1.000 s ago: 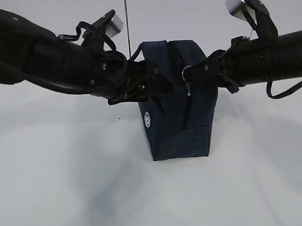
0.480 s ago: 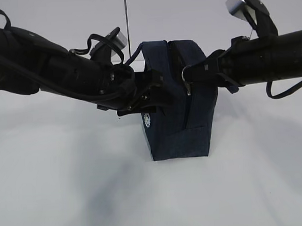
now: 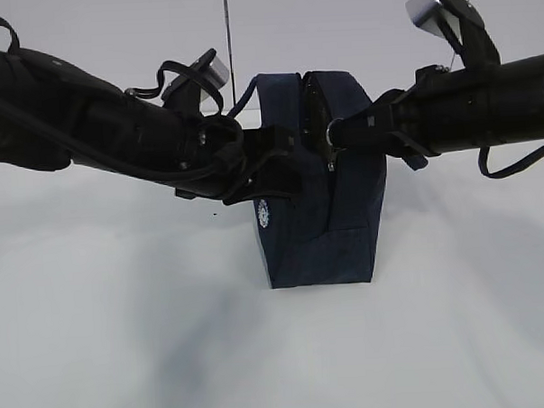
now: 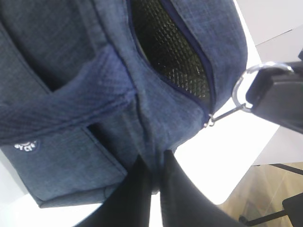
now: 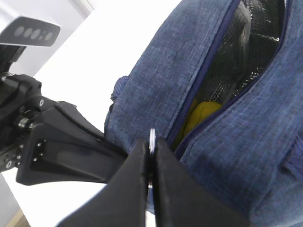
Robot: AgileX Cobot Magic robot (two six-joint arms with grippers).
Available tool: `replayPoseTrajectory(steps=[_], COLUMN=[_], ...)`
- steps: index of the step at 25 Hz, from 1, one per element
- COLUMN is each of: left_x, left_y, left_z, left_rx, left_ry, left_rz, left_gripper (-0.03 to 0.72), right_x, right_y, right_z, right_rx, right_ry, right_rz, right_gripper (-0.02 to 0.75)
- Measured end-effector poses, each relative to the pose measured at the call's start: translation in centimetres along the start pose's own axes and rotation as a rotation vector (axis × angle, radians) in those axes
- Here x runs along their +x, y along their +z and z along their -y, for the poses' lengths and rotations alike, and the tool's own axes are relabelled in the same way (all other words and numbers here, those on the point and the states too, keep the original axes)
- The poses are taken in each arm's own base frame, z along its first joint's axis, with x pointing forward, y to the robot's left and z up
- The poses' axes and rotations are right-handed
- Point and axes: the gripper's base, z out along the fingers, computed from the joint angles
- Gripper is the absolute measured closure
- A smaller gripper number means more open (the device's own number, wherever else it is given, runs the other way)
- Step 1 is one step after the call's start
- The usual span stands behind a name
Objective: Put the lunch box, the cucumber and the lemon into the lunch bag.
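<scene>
While the lunch bag [image 3: 317, 211] stands upright on the white surface [image 3: 124, 337] between our two arms, our left gripper [image 4: 154, 177] has its jaws pinched tight on a fold of the bag's navy fabric. Our right gripper [image 5: 150, 158] has its jaws closed on the silver ring pull [image 5: 152, 137] of the zipper. Through the part-open zip, the lemon [image 5: 201, 116] shows yellow against the bag's dark lining.

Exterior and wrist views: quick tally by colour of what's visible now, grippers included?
Navy: 1, lunch bag
Yellow: 1, lemon inside the bag
Silver: 1, ring pull
Black: 2, left gripper and right gripper
Total: 5
</scene>
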Motion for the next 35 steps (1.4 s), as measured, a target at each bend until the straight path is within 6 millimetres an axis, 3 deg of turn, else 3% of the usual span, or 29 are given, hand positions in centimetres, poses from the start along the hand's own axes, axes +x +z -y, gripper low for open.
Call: replayPoseTrajectory(steps=[15, 23, 35], left_x=[-0.1, 0.0, 0.0], left_y=[0.0, 0.0, 0.0], left_z=[0.0, 0.0, 0.0], left_rx=[0.0, 0.002, 0.003], left_ry=[-0.009, -0.008, -0.011], left_rz=[0.006, 0.002, 0.003], left_gripper=[0.693, 0.693, 0.693], right_x=[-1.6, -1.6, -3.3], right_y=[0.0, 2.1, 3.2], right_z=[0.2, 1.9, 2.5], right_rx=[0.035, 0.036, 0.03], right_ry=[0.0, 0.049, 0.039], right_rz=[0.057, 0.045, 0.078], right_gripper=[0.731, 0.731, 0.731])
